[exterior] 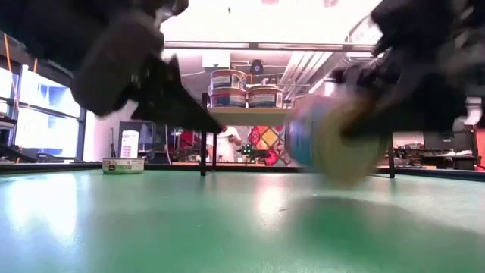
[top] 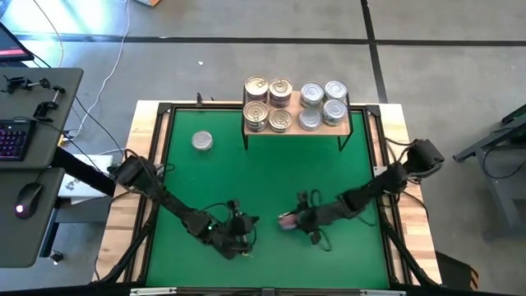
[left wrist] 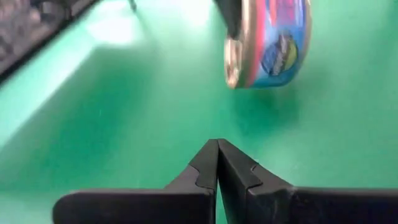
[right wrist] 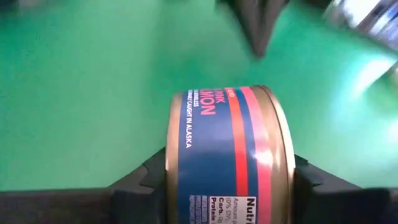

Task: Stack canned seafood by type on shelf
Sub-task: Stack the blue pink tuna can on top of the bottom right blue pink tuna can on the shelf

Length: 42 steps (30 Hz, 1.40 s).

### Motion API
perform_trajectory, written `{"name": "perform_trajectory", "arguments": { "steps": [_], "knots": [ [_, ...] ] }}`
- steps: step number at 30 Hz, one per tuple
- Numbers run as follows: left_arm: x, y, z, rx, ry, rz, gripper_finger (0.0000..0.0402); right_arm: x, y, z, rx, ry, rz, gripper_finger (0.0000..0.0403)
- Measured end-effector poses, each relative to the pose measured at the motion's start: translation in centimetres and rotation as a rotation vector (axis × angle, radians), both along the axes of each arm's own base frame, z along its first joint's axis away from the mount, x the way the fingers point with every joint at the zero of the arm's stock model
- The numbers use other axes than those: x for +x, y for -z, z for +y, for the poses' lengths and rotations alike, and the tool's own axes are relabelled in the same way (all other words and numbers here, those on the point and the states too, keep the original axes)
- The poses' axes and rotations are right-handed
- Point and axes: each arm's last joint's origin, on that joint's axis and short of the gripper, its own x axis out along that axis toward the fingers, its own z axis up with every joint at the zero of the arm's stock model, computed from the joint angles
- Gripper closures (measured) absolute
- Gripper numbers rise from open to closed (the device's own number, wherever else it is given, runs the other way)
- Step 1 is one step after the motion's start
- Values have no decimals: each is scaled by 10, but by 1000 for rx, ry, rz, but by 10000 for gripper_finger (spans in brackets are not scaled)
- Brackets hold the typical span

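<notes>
The shelf stands at the mat's far edge on thin black legs. It carries gold-lidded tins on its left and silver-lidded tins on its right. One silver tin lies flat on the green mat at far left. My right gripper, near the mat's middle, is shut on a blue-and-red salmon tin. My left gripper hovers just left of it, shut and empty, fingertips pointing toward that tin. My right gripper pinches the salmon tin between its two fingers, one finger on each flat face, with the labelled side wall turned toward the wrist. The fingers slant down from the table's right. The tin stands on edge, tilted, above its shadow on the mat.
The green mat is bare between the shelf and the grippers and along its near edge. A black frame borders the mat. A side table with a keyboard and mouse stands beyond the table's left edge.
</notes>
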Motion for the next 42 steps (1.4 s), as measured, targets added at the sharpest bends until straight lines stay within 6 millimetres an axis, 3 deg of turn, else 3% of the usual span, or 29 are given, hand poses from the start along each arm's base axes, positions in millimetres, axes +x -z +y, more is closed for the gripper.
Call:
{"name": "perform_trajectory", "arguments": {
  "steps": [4,7,10,19,23,27,31,42],
  "knots": [
    [7,-11,-9,53,97,-74,400,-23,-11,1,112,39,-339,232],
    [15,-22,-12,66,198,-134,390,-35,-13,2,103,29,-457,232],
    [23,-32,-12,81,317,-198,367,-36,-28,6,107,1,-584,232],
    [36,-52,-9,196,597,-343,237,-25,-42,17,78,-83,-646,232],
    [31,-60,-22,255,667,-378,189,-25,-42,16,79,-83,-647,232],
    [25,-76,-39,419,549,-382,174,-25,-42,16,81,-83,-647,232],
    [28,-82,-35,523,381,-331,172,-25,-42,16,82,-83,-647,232],
    [49,-74,-2,336,350,-318,172,-25,-42,16,94,-61,-641,232]
  ]
}}
